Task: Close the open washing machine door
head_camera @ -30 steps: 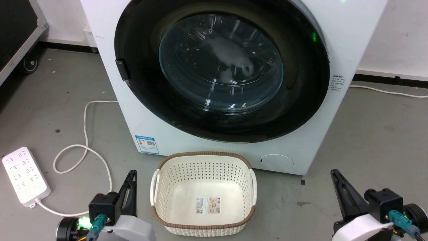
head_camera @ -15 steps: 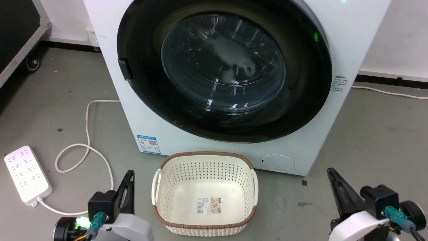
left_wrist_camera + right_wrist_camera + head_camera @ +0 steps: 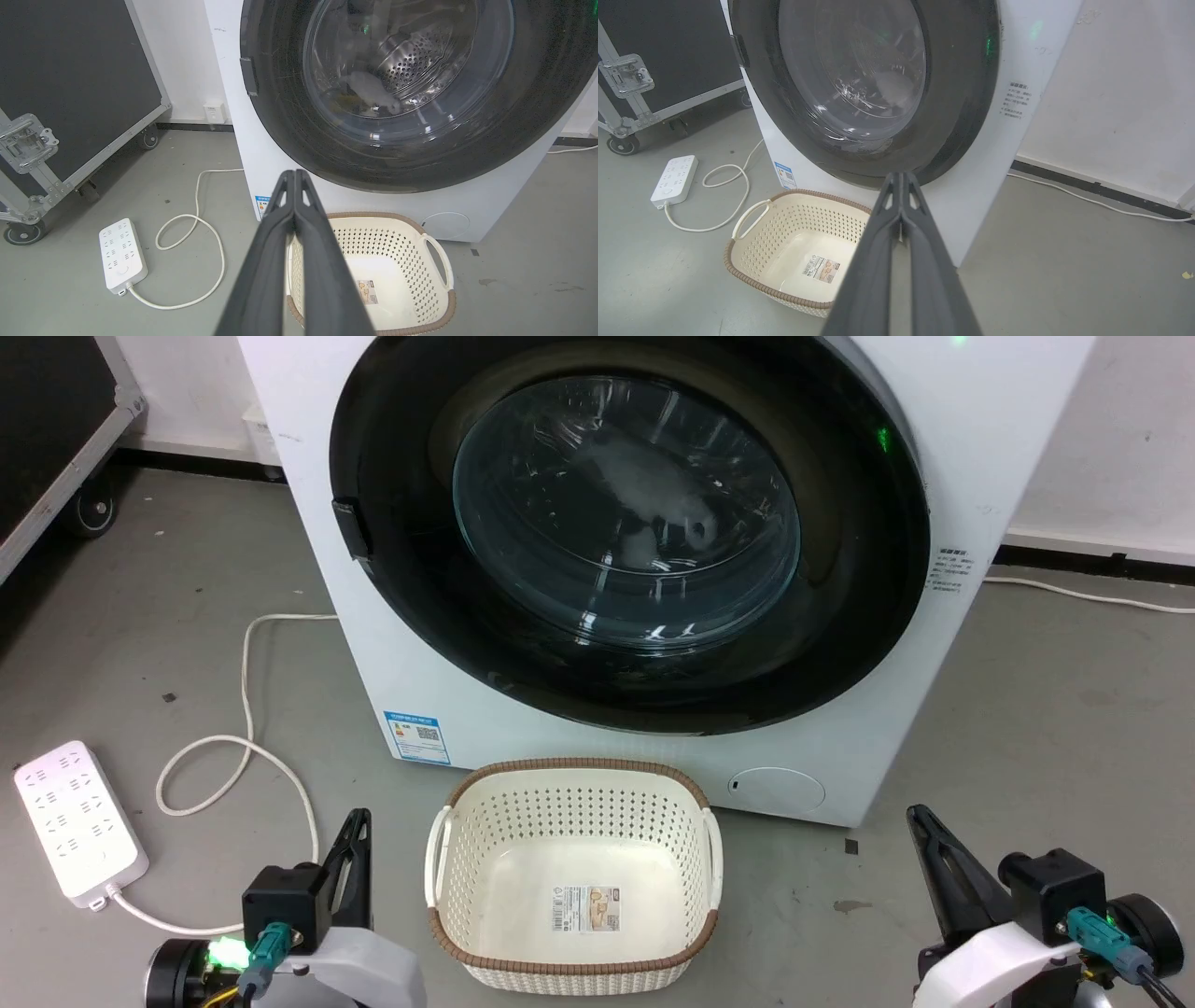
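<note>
Head cam: big round black-rimmed door [image 3: 625, 523] with the clear glass bowl lying flush on the white front-loading washing machine [image 3: 373, 644], cream perforated basket [image 3: 569, 773] just in front on the floor [image 3: 1027, 709]. Left wrist: left end effector [image 3: 295, 176] pinched closed. Right wrist: right end effector [image 3: 901, 178] closed too.

Bright even light, soft shadows, glare on washing machine door [image 3: 630, 523]

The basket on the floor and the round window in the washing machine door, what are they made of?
The basket looks like cream moulded plastic: smooth, with even rows of holes and a brown woven-look rim. The window of the washing machine door looks like clear glass: see-through and glossy with bright reflections, though hard plastic is possible.
</note>
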